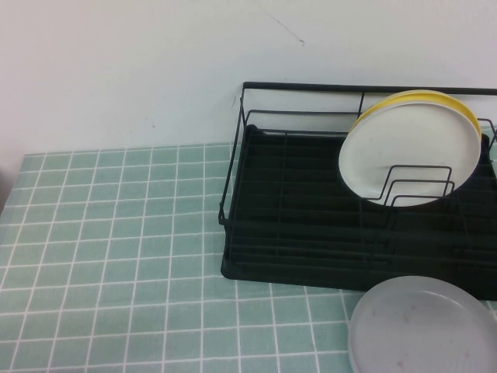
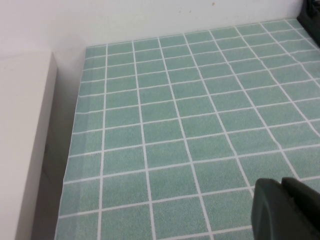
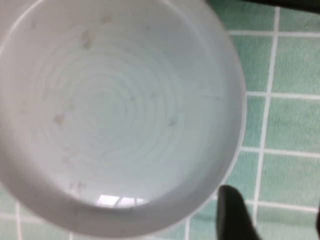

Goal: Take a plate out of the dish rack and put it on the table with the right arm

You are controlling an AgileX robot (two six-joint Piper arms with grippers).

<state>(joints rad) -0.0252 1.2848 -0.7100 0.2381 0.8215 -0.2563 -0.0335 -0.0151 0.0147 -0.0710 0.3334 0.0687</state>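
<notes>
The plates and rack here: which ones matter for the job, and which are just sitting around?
Part of the job:
- grey plate, lying flat on the table
- rack
- right claw, beside the grey plate's rim

Just there:
- white plate standing in the rack
- yellow plate behind it
- left claw, over bare tiles

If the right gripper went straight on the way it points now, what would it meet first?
Probably the table just beside the grey plate; the right gripper sits off the plate's rim. Depth is unclear. The left gripper hangs over bare tiles.

Tiled table (image 1: 116,256); dish rack (image 1: 295,225), plate (image 1: 423,326)
</notes>
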